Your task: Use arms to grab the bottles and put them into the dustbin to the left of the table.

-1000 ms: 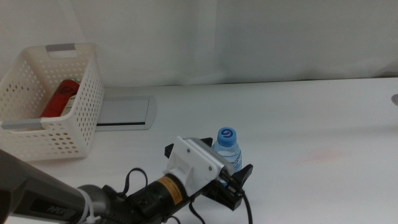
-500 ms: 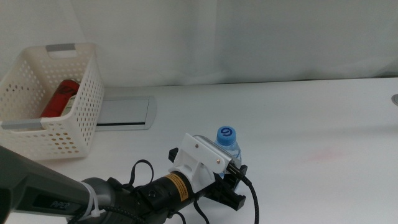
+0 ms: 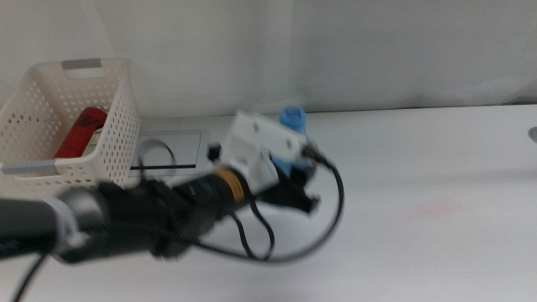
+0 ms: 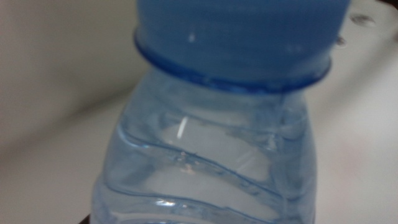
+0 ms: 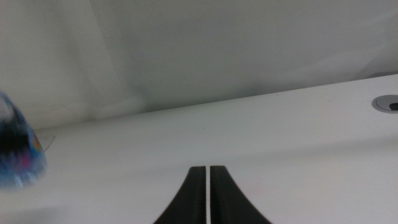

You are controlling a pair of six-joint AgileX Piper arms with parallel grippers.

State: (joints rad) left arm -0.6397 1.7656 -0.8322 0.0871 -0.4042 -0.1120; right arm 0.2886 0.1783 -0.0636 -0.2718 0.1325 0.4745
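Note:
My left gripper [image 3: 294,180] is shut on the small blue-capped water bottle [image 3: 292,119] and holds it in the air above the middle of the table [image 3: 419,168], blurred by motion. The bottle fills the left wrist view [image 4: 211,155] and hides the jaws there. It shows as a blur in the right wrist view [image 5: 18,155]. The white perforated dustbin [image 3: 33,172] stands at the far left with the slim red can [image 3: 84,130] inside. My right gripper [image 5: 207,193] waits high over the table, shut and empty. The yellow-liquid bottle is out of view.
A grey inset panel [image 3: 168,151] lies in the table just right of the dustbin. A round grommet hole [image 5: 388,102] sits near the table's right edge. A white wall backs the table.
My left gripper has lifted the water bottle off the table and carried it up and back, a little toward the left. The dustbin and the red can have not moved.

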